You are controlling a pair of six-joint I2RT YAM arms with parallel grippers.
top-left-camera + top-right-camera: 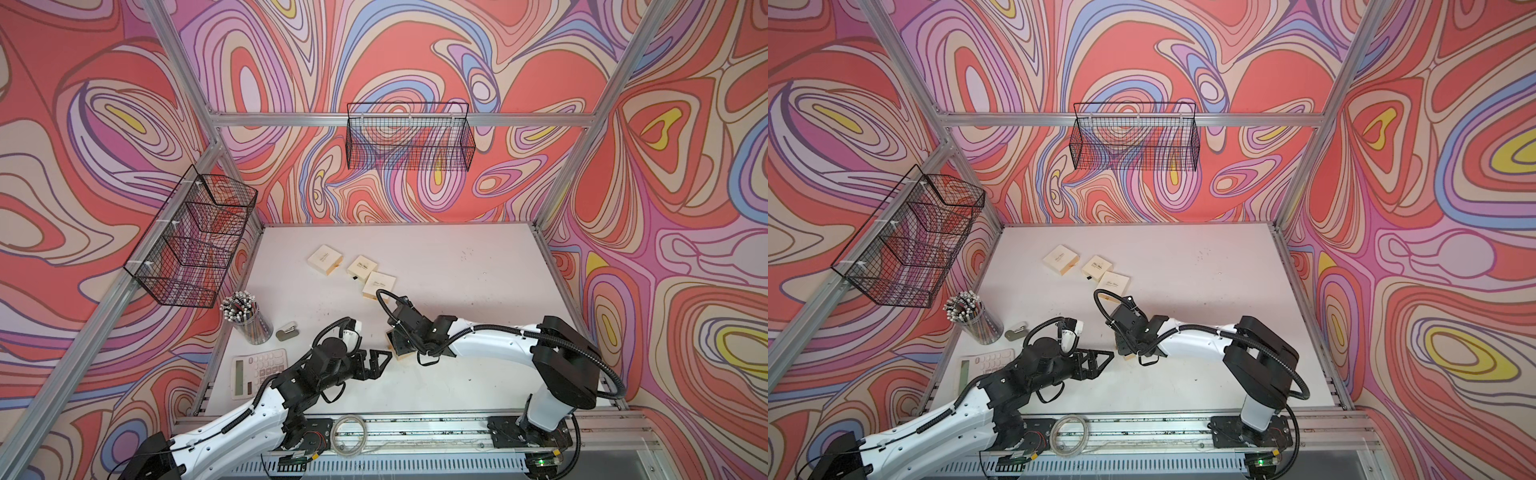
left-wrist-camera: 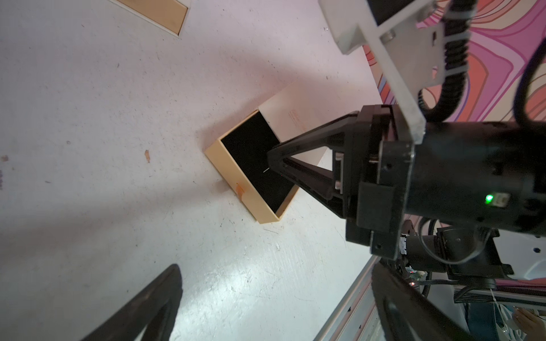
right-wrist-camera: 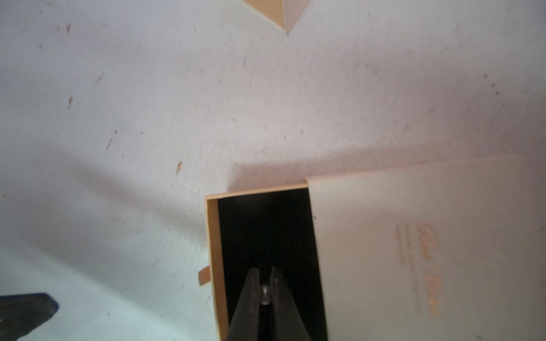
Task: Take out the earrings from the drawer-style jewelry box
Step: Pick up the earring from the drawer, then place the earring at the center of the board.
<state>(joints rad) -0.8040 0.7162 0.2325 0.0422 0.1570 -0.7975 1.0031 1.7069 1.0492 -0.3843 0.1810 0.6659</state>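
Earring [image 3: 265, 293], one tiny pale stud, sits pinched between the closed fingers of your right gripper [image 3: 263, 271], over the black lining of the pulled-out drawer [image 3: 213, 236] of the cream jewelry box [image 3: 384, 242]. Your left gripper [image 1: 383, 365] hangs wide open nearby, holding nothing.

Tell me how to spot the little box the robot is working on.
On the white table, find the right arm's claw, pinching a pearl earring. Directly beneath it lies a cream jewelry box. Unlike the three closed boxes farther back, its drawer is slid out, showing black lining.
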